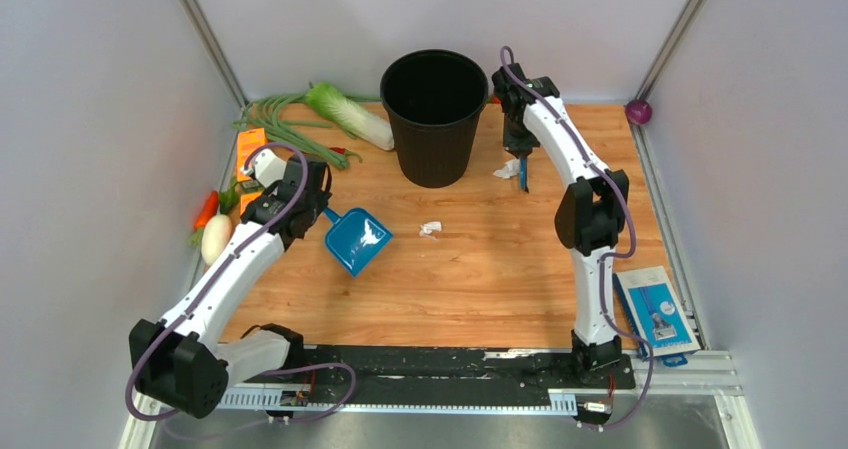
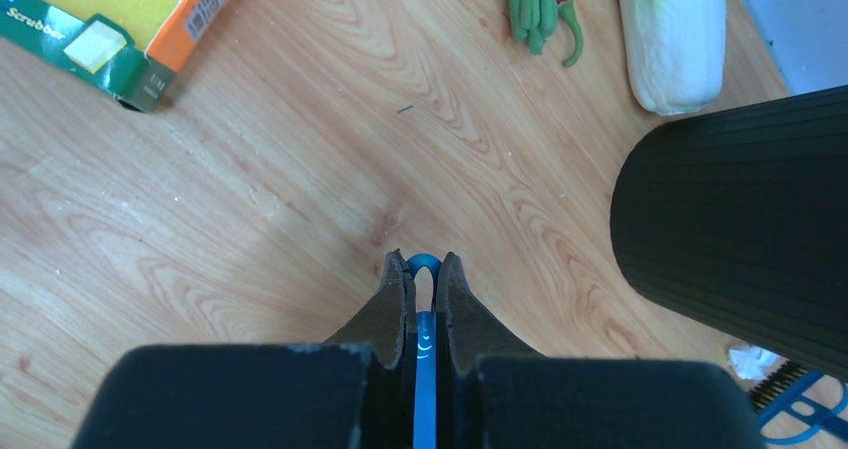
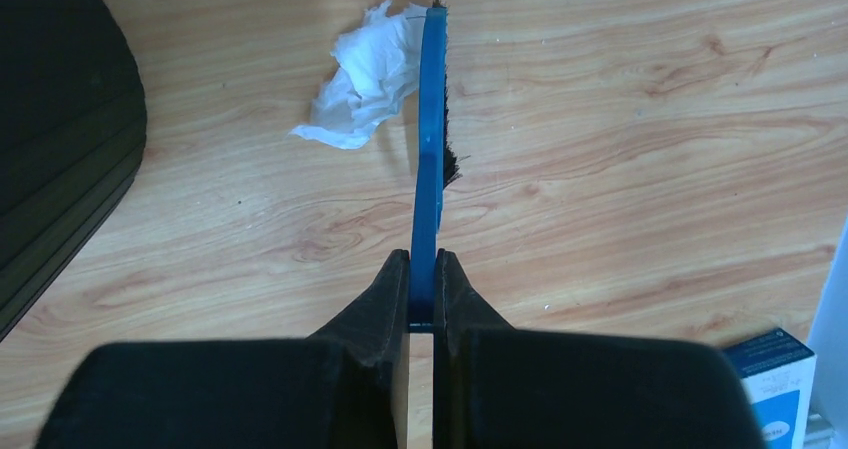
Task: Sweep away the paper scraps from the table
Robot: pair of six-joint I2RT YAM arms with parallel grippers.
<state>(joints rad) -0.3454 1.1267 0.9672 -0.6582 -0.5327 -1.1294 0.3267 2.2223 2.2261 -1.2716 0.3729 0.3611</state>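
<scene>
Right wrist view has the right pincer (image 3: 421, 259) clenched on the blue handle of a brush (image 3: 430, 119) that reaches straight ahead of its tips. One white paper scrap (image 3: 365, 74) lies on the counter (image 3: 650, 169) ahead and just left of the pincer, touching the brush's far end, with a black bin (image 3: 60, 119) further left. The left pincer (image 2: 421, 261) is clamped on the thin handle of a blue dustpan (image 1: 357, 237), and a second scrap (image 1: 430, 228) rests near the pan's mouth, apart from it.
</scene>
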